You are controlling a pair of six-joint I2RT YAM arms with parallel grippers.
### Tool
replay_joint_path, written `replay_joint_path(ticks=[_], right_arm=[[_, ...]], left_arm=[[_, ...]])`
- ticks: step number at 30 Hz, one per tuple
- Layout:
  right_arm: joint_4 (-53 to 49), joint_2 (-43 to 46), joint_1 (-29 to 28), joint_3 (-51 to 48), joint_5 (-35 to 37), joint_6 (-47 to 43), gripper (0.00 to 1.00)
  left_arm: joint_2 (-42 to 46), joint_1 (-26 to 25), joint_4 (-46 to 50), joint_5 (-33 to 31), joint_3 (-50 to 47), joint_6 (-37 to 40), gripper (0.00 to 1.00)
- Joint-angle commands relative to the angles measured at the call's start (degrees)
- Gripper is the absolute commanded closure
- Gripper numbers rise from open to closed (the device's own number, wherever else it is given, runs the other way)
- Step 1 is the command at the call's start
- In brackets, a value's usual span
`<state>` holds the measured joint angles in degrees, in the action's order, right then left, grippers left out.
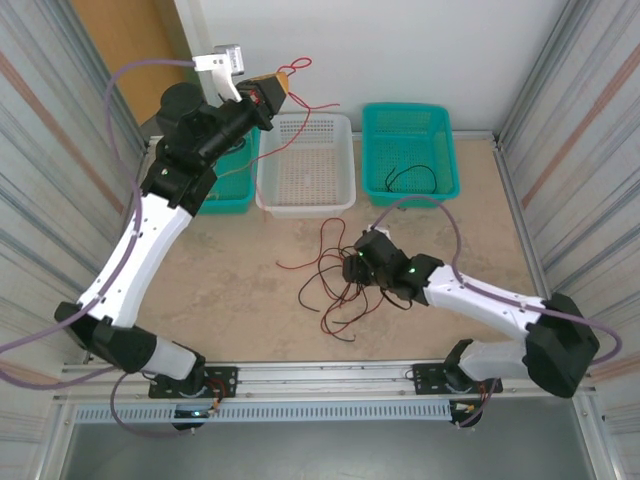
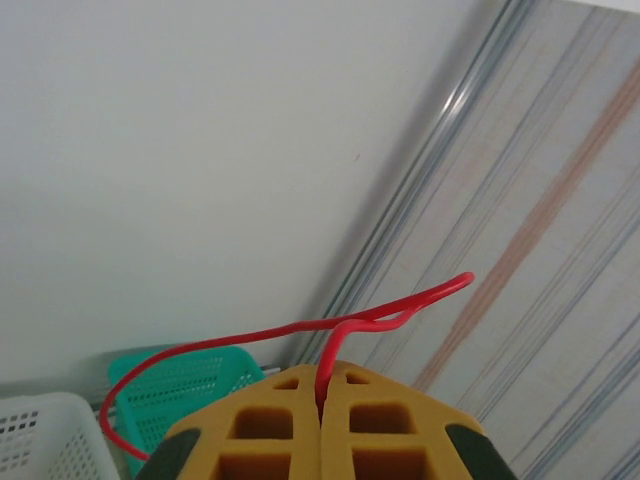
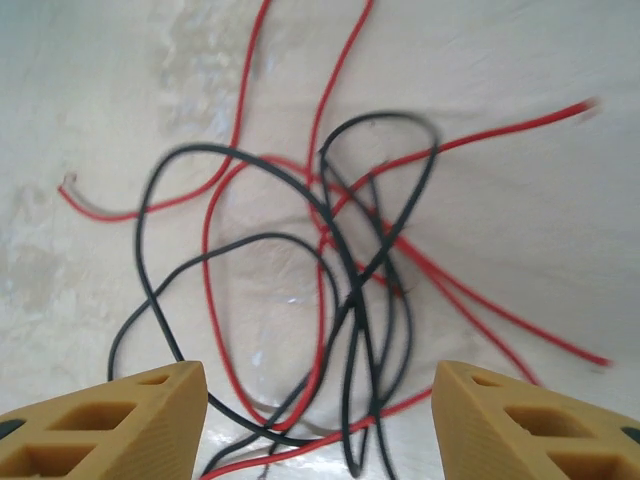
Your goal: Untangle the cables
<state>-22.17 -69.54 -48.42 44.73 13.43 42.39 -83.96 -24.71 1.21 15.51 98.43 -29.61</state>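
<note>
One red cable (image 2: 300, 325) is pinched aloft by the left end effector (image 2: 322, 385); the right end effector (image 3: 320, 400) gapes over the tangle (image 3: 350, 270), where a careless pull could tighten knots.

Overhead looks down on the counter (image 1: 220, 290), right wrist close over the same cables (image 1: 335, 285), left wrist facing the wall (image 2: 200, 150).

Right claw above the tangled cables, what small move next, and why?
Probably lower the open right claw onto the cables and pinch one black strand: the red and black loops lie crossed right below it.
</note>
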Motion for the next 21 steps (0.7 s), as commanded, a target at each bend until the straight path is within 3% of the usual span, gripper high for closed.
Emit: replay_joint_path(ticks=[1,10,21], right_arm=[[-13.03,6.49,-0.30,2.15,7.78,-1.52,0.40],[-32.58,26.23,-0.62,7.46,14.80,0.32,0.38],[-36.28,24.92,-0.71,15.12,15.58,-3.03,0.40]], left_arm=[[-2.17,2.09,-4.23,3.55,3.51,-3.02,1.00],[-12.45,4.36,-9.10,5.89,7.10,-2.78,1.00],[-25.13,8.35,-25.19,6.86,5.29,-16.01,1.00]])
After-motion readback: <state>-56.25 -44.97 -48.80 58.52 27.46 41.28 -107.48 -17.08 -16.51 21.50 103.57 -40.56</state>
